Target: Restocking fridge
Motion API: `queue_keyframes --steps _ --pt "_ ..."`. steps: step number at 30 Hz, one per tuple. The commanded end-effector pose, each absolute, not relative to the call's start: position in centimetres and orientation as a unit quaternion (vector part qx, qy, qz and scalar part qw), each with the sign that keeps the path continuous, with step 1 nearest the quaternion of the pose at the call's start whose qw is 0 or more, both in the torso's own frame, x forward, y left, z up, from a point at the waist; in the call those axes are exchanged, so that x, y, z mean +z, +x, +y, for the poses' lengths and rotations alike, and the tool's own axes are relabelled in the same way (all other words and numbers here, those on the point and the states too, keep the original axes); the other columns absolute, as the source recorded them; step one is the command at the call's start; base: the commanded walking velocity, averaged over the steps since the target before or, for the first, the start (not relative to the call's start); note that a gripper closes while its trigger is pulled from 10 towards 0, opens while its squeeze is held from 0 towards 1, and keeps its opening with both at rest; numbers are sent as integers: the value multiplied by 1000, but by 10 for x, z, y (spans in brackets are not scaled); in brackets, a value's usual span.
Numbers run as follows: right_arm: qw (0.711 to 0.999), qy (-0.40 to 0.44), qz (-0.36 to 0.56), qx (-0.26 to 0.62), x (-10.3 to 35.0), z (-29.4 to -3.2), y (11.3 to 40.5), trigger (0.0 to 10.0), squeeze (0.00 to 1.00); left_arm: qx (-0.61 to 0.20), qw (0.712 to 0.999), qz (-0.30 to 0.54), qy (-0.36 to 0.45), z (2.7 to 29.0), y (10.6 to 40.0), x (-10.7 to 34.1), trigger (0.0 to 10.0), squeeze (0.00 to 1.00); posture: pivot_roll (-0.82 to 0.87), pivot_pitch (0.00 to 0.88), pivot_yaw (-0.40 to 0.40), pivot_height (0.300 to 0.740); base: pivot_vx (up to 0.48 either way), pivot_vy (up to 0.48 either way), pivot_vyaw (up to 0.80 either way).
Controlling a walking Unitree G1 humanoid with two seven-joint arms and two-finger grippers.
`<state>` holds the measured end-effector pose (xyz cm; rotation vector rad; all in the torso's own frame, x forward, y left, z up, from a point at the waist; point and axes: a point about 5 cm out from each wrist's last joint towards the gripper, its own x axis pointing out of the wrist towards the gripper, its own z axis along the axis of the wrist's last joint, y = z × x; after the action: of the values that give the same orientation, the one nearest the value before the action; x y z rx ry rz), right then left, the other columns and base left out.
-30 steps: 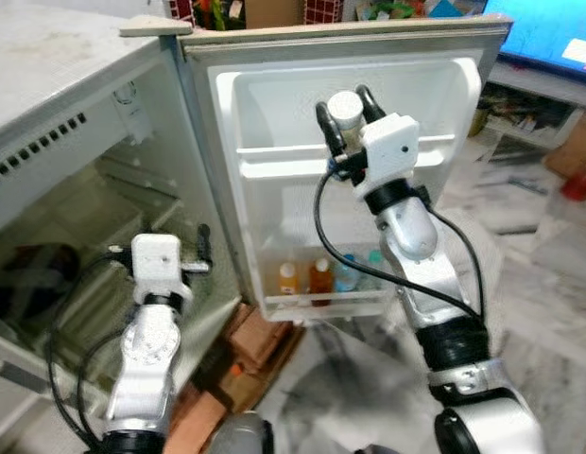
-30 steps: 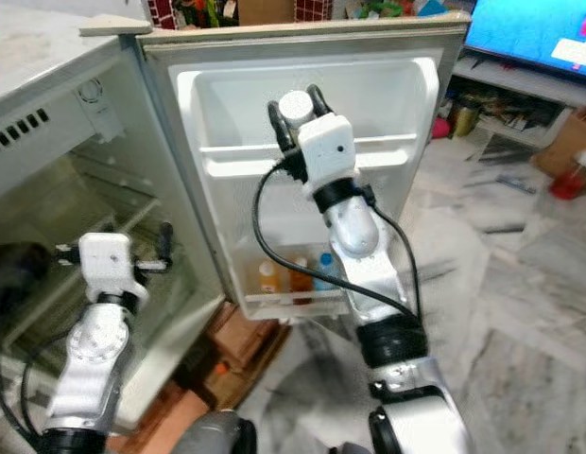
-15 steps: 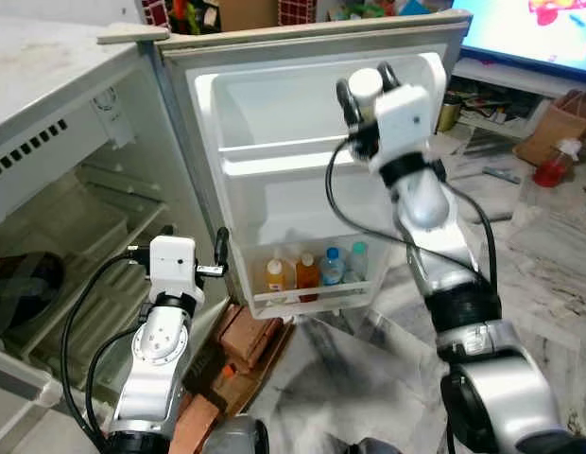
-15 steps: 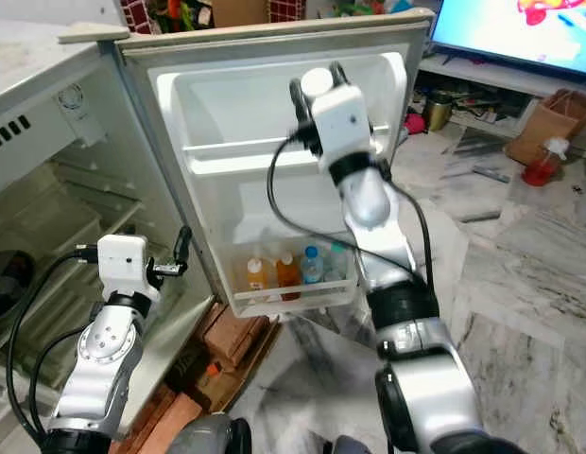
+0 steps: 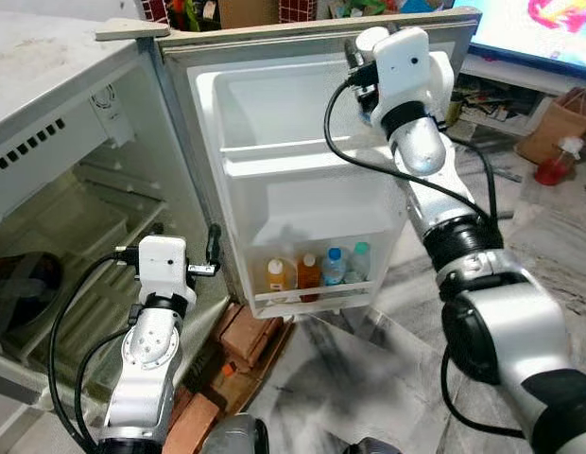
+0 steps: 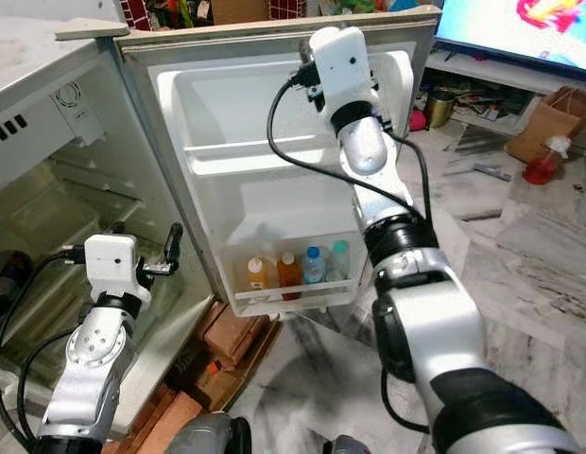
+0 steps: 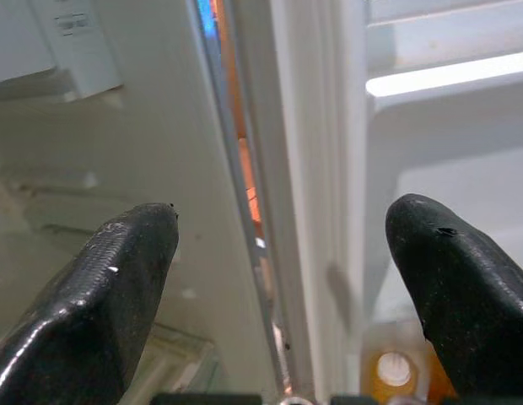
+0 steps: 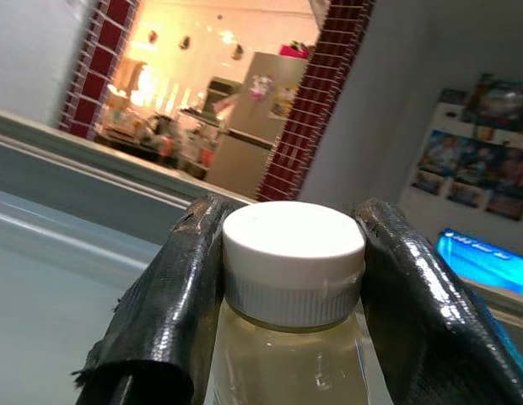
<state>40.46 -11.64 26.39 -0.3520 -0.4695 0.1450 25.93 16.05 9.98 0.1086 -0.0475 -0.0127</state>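
Right fingers (image 8: 186, 304) tight around bottle (image 8: 293, 278).

The bottle (image 8: 293, 337) has a white cap (image 8: 293, 245) and pale yellow liquid. The fridge door (image 5: 302, 194) is white inside, with orange and blue-capped bottles (image 5: 312, 274) low. The right hand (image 8: 293, 278) has black fingers.

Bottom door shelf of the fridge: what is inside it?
The bottom door shelf holds four bottles in a row: two orange-filled bottles and two clear bottles. Its front rail hides their lower parts.
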Motion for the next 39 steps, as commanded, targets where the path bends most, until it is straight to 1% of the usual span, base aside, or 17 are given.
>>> queue_keyframes --steps 1,6,17,20,27,31,35,36,37,39 --pt "947 -186 -258 56 276 -120 405 10000 0 -10 998 -23 60 162 257 101 10000 0 199 50 17 740 0 0 0" --pt "939 -208 -271 44 278 -122 405 10000 0 -6 998 -24 62 165 257 102 10000 0 205 52 22 740 0 0 0" --pt "947 -209 -243 8 253 -137 407 10000 0 -6 997 -26 70 165 255 105 10000 0 229 64 24 740 0 0 0" --pt "949 -212 -235 6 249 -138 407 10000 0 -5 997 -25 71 166 254 105 10000 0 234 66 24 740 0 0 0" --pt "962 -194 -191 -10 236 -142 409 10000 0 -4 997 -22 73 167 251 105 10000 0 240 73 29 740 0 0 0" --pt "971 -166 -166 -30 230 -150 410 10000 0 -6 997 -21 75 166 251 106 10000 0 237 76 32 740 0 0 0" --pt "981 -126 -130 -66 225 -168 411 10000 0 -9 997 -20 75 164 252 106 10000 0 230 81 35 740 0 0 0" --pt "981 -126 -130 -66 225 -168 411 10000 0 -9 997 -20 75 164 252 106 10000 0 230 81 35 740 0 0 0" --pt "984 -112 -116 -76 223 -175 412 10000 894 -10 997 -19 75 163 252 105 10000 0 229 82 34 740 0 0 0" --pt "985 -110 -112 -78 222 -177 412 10000 894 -11 997 -18 75 163 251 105 10000 0 229 82 33 740 0 0 0"
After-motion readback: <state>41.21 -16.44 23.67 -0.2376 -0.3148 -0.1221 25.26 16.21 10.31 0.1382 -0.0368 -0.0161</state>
